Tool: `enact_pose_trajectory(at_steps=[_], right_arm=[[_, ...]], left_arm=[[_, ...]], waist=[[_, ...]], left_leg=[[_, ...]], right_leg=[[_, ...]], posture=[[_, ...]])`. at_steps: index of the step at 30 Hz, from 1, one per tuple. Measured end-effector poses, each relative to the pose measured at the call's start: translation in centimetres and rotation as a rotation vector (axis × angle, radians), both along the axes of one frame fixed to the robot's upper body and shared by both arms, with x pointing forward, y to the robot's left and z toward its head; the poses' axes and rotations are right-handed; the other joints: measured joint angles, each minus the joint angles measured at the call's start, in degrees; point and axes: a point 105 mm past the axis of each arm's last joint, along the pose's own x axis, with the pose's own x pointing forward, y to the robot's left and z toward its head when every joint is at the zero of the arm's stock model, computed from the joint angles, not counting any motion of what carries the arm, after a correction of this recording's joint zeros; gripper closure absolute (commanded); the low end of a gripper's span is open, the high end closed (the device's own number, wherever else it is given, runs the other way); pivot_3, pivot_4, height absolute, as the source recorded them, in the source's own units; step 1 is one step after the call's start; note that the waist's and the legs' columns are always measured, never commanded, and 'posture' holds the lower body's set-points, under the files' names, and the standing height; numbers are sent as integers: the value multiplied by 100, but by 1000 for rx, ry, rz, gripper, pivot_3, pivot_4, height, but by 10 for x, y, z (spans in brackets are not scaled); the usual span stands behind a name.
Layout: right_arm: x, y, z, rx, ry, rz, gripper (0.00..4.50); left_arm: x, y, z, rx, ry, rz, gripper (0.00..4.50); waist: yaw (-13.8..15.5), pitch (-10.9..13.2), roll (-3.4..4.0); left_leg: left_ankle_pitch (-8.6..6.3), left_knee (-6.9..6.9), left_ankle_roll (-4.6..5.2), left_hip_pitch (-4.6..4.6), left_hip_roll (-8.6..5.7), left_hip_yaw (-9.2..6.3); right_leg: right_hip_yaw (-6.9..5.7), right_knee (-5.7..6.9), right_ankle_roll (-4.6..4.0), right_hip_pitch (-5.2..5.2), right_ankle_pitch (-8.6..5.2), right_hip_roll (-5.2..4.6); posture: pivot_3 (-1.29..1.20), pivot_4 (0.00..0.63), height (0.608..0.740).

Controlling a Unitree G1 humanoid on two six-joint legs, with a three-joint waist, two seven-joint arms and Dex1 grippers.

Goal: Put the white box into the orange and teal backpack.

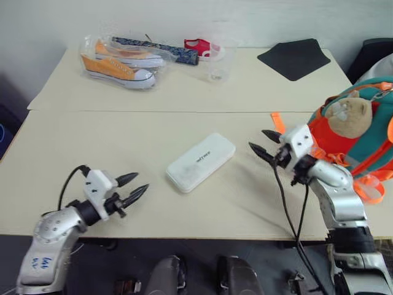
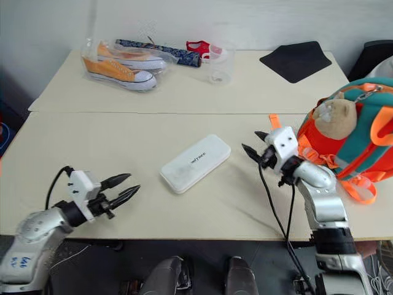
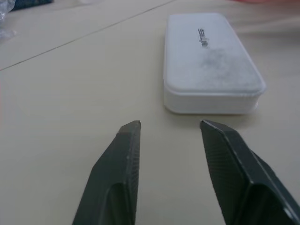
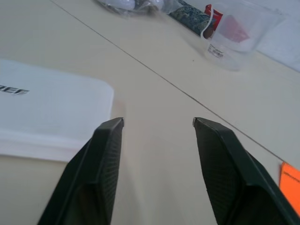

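The white box (image 1: 201, 161) lies flat on the bench (image 1: 123, 135), outside the orange and teal backpack (image 1: 359, 132) standing at the bench's right edge. Left gripper (image 1: 134, 187) and right gripper (image 1: 263, 143) flank the box, fingers parted, grasping nothing.

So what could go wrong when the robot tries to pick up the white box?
The white box lies flat on the table, so the open left end effector and right end effector might only push it along instead of gripping it. The orange and teal backpack sits at the table's right edge, close behind the right end effector; a bump might tip it off.
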Motion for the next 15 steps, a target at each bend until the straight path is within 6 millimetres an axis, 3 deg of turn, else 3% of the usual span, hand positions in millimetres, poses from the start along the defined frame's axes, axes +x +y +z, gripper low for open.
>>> enact_pose_trajectory(at_steps=[3, 5, 10, 15], right_arm=[[12, 8, -2, -78, 2, -48, 3904], [22, 12, -5, -32, 38, -108, 4463], [37, 26, -13, -65, 119, -166, 4463], [43, 50, -36, -83, 262, -140, 4463]], left_arm=[[-5, -11, -8, -6, 35, 43, 4261], [-4, -14, -21, -3, 90, 89, 4500], [-7, -24, -36, -5, 181, 115, 4500], [3, -35, -24, -90, 171, 104, 4500]], waist=[[-3, -1, -2], [-4, -1, -3], [-19, -2, -2], [-20, -1, -2]], left_leg=[[3, 1, 6, 3, 0, 0], [6, 4, 4, 2, 2, -1], [4, 9, -28, 6, 9, -1], [13, 8, -19, 3, 10, -2]], right_leg=[[-2, -2, 0, 6, 0, 4], [-2, -1, 0, 6, 0, 8], [0, 4, 0, -2, 0, 9], [-1, 6, -1, -4, 0, 14]], posture=[[0, 150, 740], [0, 150, 740], [0, 150, 740], [0, 150, 740]])
